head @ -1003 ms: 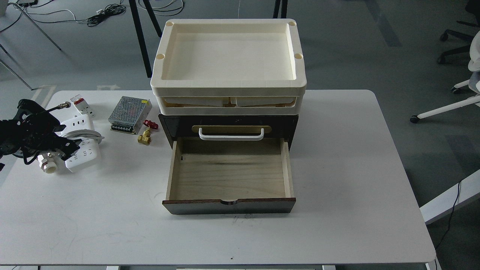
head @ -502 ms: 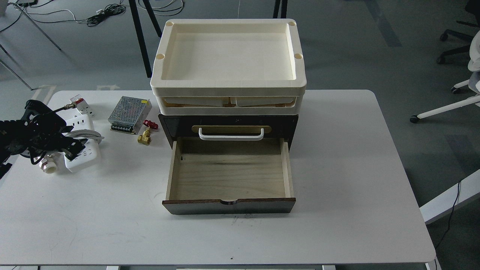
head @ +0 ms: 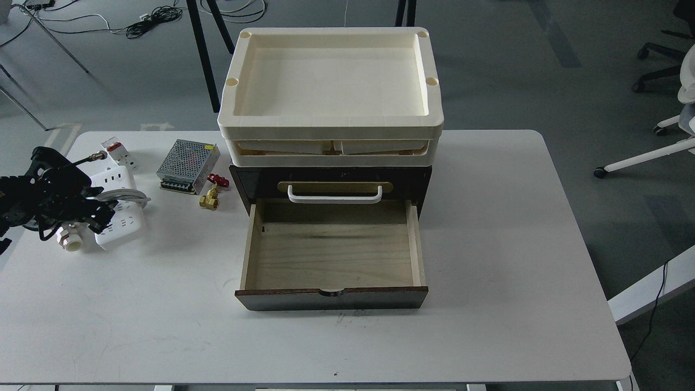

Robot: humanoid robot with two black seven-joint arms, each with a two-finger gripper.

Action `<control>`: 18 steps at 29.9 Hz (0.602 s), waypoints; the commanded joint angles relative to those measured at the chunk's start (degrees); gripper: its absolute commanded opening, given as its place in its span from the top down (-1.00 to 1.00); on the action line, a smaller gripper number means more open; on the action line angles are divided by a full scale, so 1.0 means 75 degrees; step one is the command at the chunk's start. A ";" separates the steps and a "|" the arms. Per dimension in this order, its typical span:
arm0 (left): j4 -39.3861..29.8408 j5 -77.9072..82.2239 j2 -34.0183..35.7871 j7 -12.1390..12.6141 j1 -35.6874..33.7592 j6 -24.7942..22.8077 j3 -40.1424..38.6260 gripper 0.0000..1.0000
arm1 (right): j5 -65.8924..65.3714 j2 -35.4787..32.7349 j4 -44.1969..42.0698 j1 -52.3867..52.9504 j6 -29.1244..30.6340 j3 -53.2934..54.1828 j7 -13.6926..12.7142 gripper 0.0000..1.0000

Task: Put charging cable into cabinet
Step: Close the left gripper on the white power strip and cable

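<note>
The left claw (head: 100,213) sits at the far left of the white table (head: 488,244), a dark tangle of links and wires lying over the charging cable (head: 120,220). Its 2 fingers cannot be told apart against the black arm, so I cannot tell whether it is released or clenched on anything. The right claw is out of view.

The charging cable is a white power strip with rows of sockets and a thick pale cord looped across its top. It rests on the table near the left edge, well apart from the cabinet (head: 331,187), and its left part is hidden under the arm. Just beside its lower left corner lies a small white cylindrical fitting (head: 69,241).

Behind the strip, near the table's back edge, is a small white socket adapter (head: 120,153) with a red button. To its right lies a perforated metal power supply box (head: 188,165), and next to that a brass valve (head: 209,200) with a red handle (head: 219,180).

The cabinet stands at the middle of the table: a dark brown body with a white handle (head: 335,195) on a brass plate. Its light wooden drawer (head: 331,255) is pulled out toward the camera, showing bare boards inside. 2 cream plastic trays (head: 331,117) are stacked on the cabinet's top.
</note>
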 commanded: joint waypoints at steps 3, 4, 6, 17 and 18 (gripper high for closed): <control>-0.0001 -0.0003 -0.0030 0.0000 0.0002 0.0001 0.0008 0.34 | 0.0000 0.0001 -0.0004 -0.0005 0.0000 0.0000 0.0000 -0.99; -0.0001 -0.0003 -0.0030 0.0000 0.0002 0.0001 0.0008 0.37 | 0.0000 0.0001 -0.0004 -0.0005 0.0000 0.0000 0.0000 -0.99; -0.0001 -0.0003 -0.0030 0.0000 0.0002 0.0001 0.0008 0.47 | 0.0000 0.0001 -0.0004 -0.0005 0.0000 0.0000 0.0000 -0.99; -0.0001 0.0008 -0.0030 0.0000 0.0013 0.0222 0.0008 0.95 | 0.0000 0.0001 -0.0097 -0.0040 0.0000 0.0000 0.0000 -0.99; -0.0001 0.0008 -0.0030 0.0000 0.0013 0.0293 0.0008 0.96 | 0.0000 0.0001 -0.0097 -0.0040 0.0000 0.0000 0.0000 -0.99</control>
